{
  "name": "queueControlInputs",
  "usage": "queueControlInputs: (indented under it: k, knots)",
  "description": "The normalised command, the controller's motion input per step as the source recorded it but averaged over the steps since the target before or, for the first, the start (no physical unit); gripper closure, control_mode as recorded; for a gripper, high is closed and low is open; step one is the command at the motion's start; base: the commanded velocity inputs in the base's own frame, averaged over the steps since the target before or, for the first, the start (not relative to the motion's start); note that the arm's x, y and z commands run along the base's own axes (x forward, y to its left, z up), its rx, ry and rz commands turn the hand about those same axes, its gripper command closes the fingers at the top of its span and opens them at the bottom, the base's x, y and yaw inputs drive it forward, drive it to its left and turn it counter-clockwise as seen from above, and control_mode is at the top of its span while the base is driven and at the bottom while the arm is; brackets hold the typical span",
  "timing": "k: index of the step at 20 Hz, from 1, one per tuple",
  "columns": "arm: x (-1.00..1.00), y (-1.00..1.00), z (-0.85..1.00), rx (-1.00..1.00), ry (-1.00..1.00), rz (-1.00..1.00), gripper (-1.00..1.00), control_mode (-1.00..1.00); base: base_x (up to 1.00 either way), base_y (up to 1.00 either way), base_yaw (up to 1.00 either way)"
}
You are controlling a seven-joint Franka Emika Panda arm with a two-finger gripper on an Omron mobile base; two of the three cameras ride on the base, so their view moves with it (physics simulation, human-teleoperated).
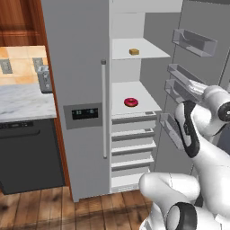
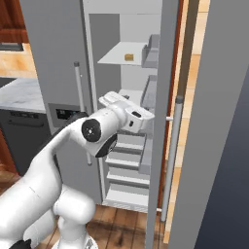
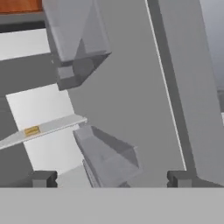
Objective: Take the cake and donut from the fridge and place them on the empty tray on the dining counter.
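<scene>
Spread, empty end effector (image 3: 107, 178) faces fridge door bins, cake (image 3: 31, 130) far left.

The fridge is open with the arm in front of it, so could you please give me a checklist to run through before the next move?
1. Right door of the fridge swung open, shelves exposed: ok.
2. Donut lying alone on the middle white shelf, nothing in front of it: ok.
3. Cake sitting on the shelf above, near its front edge: ok.
4. End effector open and holding nothing: ok.
5. End effector lined up with either item: not ok; the hand view faces the door bins, with the cake off to one side.
6. Clearance between the arm and the door bins: cannot tell.
</scene>
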Motion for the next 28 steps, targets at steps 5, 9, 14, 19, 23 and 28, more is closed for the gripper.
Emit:
queueControlInputs:
  k: [5, 9, 14, 19, 23, 28]
  knots:
    - [-0.39, 0.17, 0.93, 0.11, 0.47, 0.13, -1.0, -1.0, 0.0, 0.0, 0.0]
    - [-0.32, 0.26, 0.26, 0.18, 0.18, 0.0, -1.0, -1.0, 0.0, 0.0, 0.0]
    - [-0.18, 0.43, -0.05, 0.13, 0.06, 0.01, -1.0, -1.0, 0.0, 0.0, 0.0]
    - [-0.17, 0.5, -0.01, 0.0, 0.12, 0.13, -1.0, -1.0, 0.0, 0.0, 0.0]
    - [-0.11, 0.29, -0.05, 0.0, 0.2, 0.21, -1.0, -1.0, 0.0, 0.0, 0.0]
    - [-0.22, 0.32, -0.11, -0.11, -0.01, 0.23, -1.0, -1.0, 0.0, 0.0, 0.0]
